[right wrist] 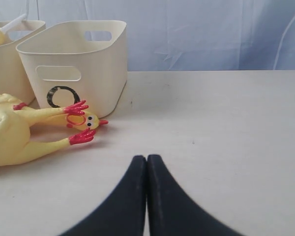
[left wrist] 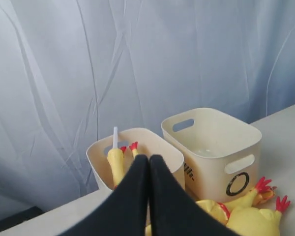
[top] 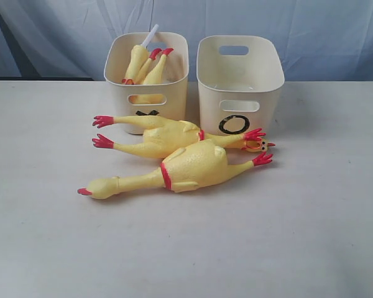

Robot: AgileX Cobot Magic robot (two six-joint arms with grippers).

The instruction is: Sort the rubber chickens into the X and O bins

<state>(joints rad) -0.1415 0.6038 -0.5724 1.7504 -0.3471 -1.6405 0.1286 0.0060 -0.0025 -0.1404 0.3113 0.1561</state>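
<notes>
Two cream bins stand side by side at the back of the table. The X bin (top: 174,93) holds rubber chickens (top: 140,62) with red feet up and a white tube (top: 150,36); its mark is mostly hidden. The O bin (top: 261,93) looks empty. Two long yellow chickens lie crossed before the bins: the rear one (top: 168,136) has its head to the right, the front one (top: 196,167) its head to the left. My left gripper (left wrist: 148,158) is shut and empty, raised and facing the bins. My right gripper (right wrist: 147,158) is shut and empty, raised over the table right of the chickens. Neither shows in the exterior view.
The pale table (top: 311,236) stretches in front of and beside the chickens. A blue-grey curtain (top: 323,31) hangs close behind the bins. The front chicken's red feet (right wrist: 78,123) lie just before the O bin's wall (right wrist: 98,64).
</notes>
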